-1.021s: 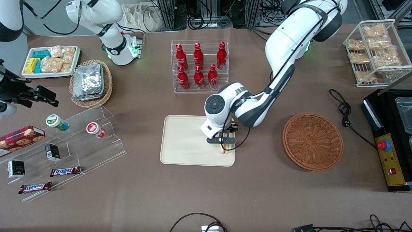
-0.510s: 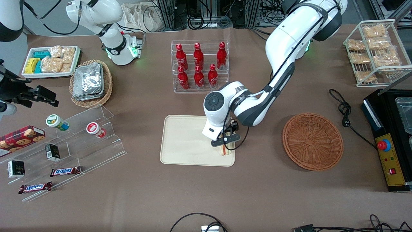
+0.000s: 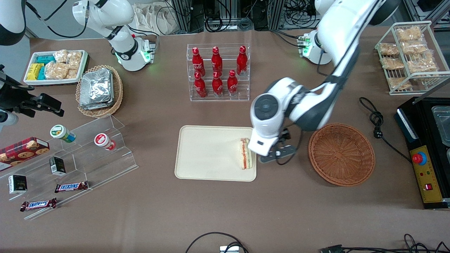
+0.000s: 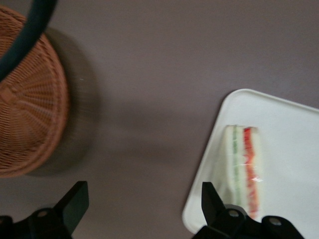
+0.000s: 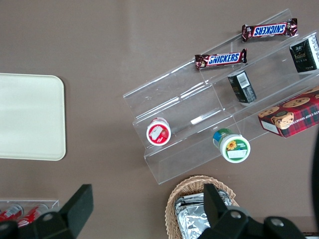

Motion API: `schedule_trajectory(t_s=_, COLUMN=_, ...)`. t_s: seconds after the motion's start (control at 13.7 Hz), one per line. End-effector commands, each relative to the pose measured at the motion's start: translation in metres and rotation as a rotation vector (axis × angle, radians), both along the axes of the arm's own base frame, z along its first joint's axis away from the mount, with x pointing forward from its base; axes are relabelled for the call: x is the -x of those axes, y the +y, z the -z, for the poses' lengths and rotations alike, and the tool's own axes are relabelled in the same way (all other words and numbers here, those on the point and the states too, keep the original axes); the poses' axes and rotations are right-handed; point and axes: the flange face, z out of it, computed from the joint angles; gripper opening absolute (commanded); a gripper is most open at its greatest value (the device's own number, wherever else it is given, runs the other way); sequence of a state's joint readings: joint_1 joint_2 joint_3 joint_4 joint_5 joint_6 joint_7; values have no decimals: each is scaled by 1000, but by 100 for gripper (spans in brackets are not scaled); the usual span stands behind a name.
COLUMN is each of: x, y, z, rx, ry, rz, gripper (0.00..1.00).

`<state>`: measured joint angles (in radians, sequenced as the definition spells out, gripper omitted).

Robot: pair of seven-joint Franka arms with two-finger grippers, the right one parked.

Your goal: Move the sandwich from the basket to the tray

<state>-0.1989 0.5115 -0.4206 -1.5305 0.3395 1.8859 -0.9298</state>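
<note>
Sandwich [image 3: 245,154] down on the tray [image 3: 207,154], folks, lying right at the tray's edge nearest the basket [image 3: 341,154], its red and green filling stripes facing up. Nothing is touching it. The gripper [image 3: 277,154] hangs above the bare brown counter [image 3: 288,207], in the gap between tray and basket, just beside the tray's rim, and its fingers [image 4: 75,201] are spread wide apart with nothing between them. From the wrist camera you get both dark fingertips framing open counter, the sandwich [image 4: 242,169] sitting inside the rounded corner of the tray [image 4: 289,144], and the reddish-brown woven basket [image 4: 30,99] off to one side, with no food in the part that shows. In the front view the basket's whole bowl shows only wicker. Farther from the front camera than the tray stands a clear rack of red bottles [image 3: 218,72].
</note>
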Motion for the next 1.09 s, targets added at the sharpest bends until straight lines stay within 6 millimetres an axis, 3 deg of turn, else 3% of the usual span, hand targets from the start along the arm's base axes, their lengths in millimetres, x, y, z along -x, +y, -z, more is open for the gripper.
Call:
schedule_trajectory(t_s=0.0, x=24, y=79, z=-35, rx=12, ry=34, rz=72, gripper=100)
schedule_trajectory(t_s=0.36, x=31, y=176, z=-68, rx=32, ry=51, rz=115, gripper=100)
schedule_trajectory(t_s=0.66, x=32, y=248, z=-128, rx=106, ry=42, rz=141, gripper=100)
schedule_trajectory(t_s=0.88, x=30, y=255, z=-168, rx=128, ry=47, rz=197, gripper=100)
schedule_trajectory(t_s=1.02, x=29, y=254, z=-175, rx=134, ry=42, rz=190, gripper=100)
